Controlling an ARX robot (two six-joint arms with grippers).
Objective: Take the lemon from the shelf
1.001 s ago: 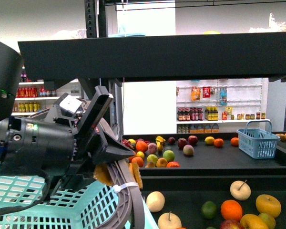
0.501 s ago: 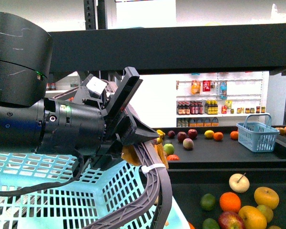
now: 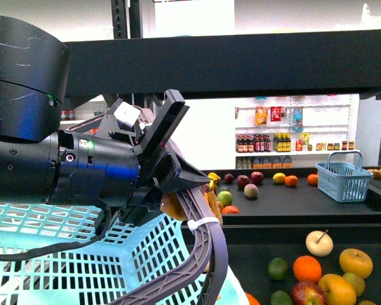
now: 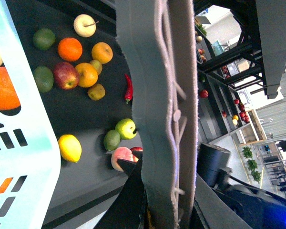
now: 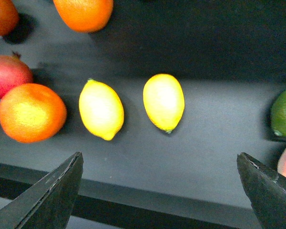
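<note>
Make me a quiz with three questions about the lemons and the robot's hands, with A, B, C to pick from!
1. Where do the lemons lie?
A. on the black shelf tray
B. on a white plate
C. inside a box

2. How many lemons show in the right wrist view?
A. one
B. two
C. five

3. The right hand is open. What is the left hand doing?
A. gripping the basket handle
B. holding a lemon
C. hanging open

Answers:
1 A, the dark tray is under both lemons.
2 B, two yellow lemons lie side by side.
3 A, the grey handle runs between the left hand's fingers.
</note>
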